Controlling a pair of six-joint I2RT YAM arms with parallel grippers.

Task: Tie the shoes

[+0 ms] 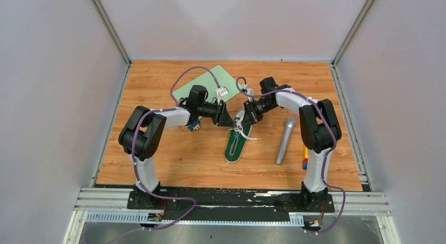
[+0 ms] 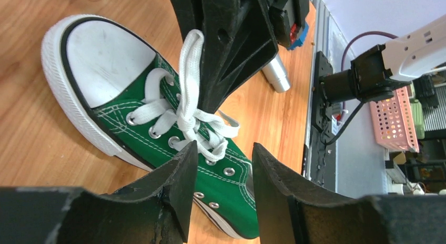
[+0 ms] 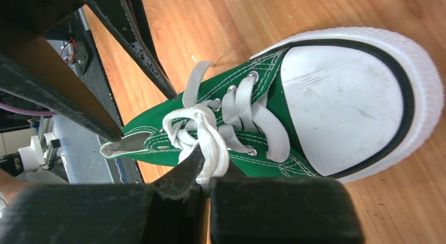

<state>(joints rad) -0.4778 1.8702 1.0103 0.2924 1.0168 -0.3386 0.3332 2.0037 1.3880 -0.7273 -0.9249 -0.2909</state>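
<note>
**Over the eyelets: one pinch, one open jaw**

Clamped shut with the right gripper (image 3: 205, 173) on a flat white lace (image 3: 214, 152), just off the knot. Holding nothing with the left gripper (image 2: 225, 149), fingers half apart above the eyelets. Lying mid-way across the wooden tabletop (image 1: 184, 160), toe away from the bases: small green canvas sneaker (image 1: 235, 144), grey cylindrical microphone (image 1: 284, 140) near its right.

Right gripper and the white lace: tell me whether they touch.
Touching. The right wrist view shows the right gripper shut on the white lace, the strand running in between its closed jaws.
</note>
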